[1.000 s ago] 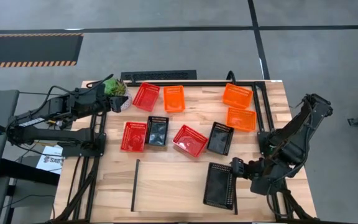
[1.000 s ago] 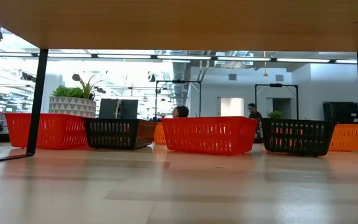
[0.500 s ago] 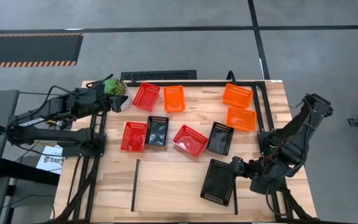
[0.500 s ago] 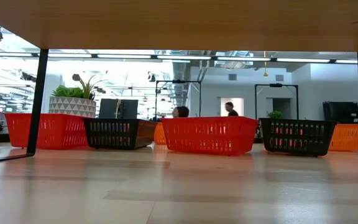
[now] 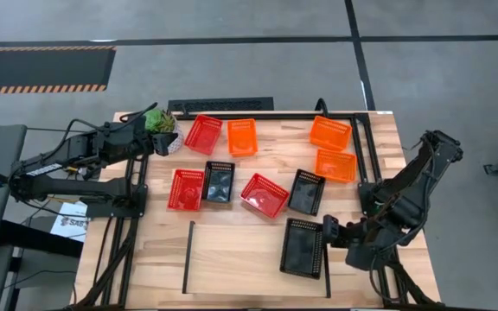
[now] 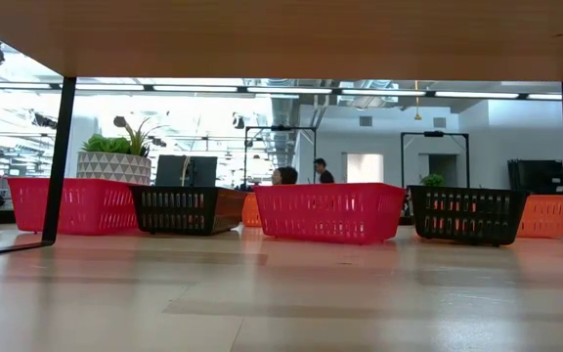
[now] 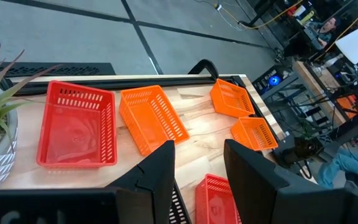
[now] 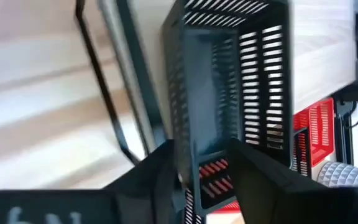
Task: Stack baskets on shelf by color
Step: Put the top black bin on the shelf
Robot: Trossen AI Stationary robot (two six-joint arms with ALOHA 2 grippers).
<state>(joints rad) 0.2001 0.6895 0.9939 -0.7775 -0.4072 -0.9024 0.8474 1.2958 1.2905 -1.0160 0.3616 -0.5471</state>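
Note:
A black basket (image 5: pixel 302 248) lies open side up on the light wooden shelf (image 5: pixel 232 259), against its right black rail (image 5: pixel 327 263). My right gripper (image 5: pixel 328 235) (image 8: pixel 202 152) stands open at the basket's (image 8: pixel 229 74) right side, one finger on either side of its nearest wall. My left gripper (image 5: pixel 156 140) (image 7: pixel 197 155) hovers open with nothing between its fingers at the table's far left, beside the potted plant (image 5: pixel 162 121). Loose on the table are red baskets (image 5: pixel 203 134) (image 5: pixel 186 188) (image 5: pixel 264 194), orange ones (image 5: pixel 242 136) (image 5: pixel 330 132) (image 5: pixel 335 164) and black ones (image 5: pixel 219 181) (image 5: pixel 306 191). My right gripper comes slanting down from the table's right, its fingers astride the black basket's nearest wall (image 8: pixel 190 146). Whether either finger touches that wall, I cannot tell. The basket rests level on the shelf board.
A black tube frame (image 5: pixel 361 147) runs along the table's far and right sides. The shelf's left rail (image 5: pixel 187 257) stands near the front, with bare board between the rails. Beyond the baskets (image 6: pixel 330 212) in the low view, a person (image 6: pixel 319 171) shows in the room.
The black basket has turned askew at the shelf's right end and then turned straighter, slightly nearer the table's far edge. My right wrist has rolled a little while staying in place.

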